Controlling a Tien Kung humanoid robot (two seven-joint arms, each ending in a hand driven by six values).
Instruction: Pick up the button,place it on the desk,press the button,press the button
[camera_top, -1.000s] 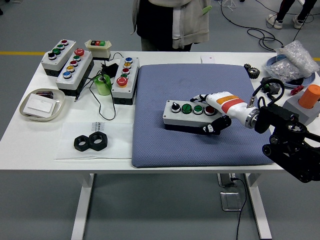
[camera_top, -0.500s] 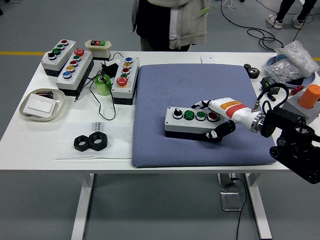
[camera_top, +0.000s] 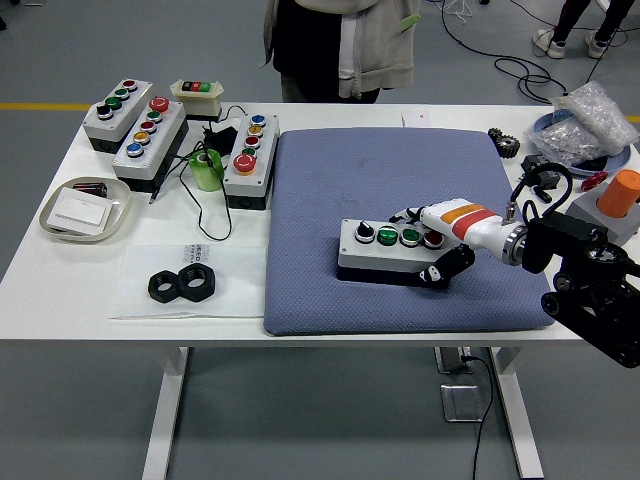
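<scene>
My right hand (camera_top: 437, 243) was opening around the right end of the button box (camera_top: 388, 251), with the white fingers (camera_top: 412, 216) over its top and far side and the black thumb (camera_top: 440, 272) at its near side. The box lay on the blue-grey mat (camera_top: 400, 170), about midway between its left and right edges, nearer to the front edge of the mat than to the back one. On top of the box I could see a row of four controls: one black knob at the left, then two green buttons, then a red one just beside my fingers. I could not tell if the box was fully resting on the mat or a little lifted at my side. Three other button boxes (camera_top: 143, 130) stood on the white table (camera_top: 60, 280) to the left of the mat. A person (camera_top: 340, 45) stood at the far side, hands not in view.
</scene>
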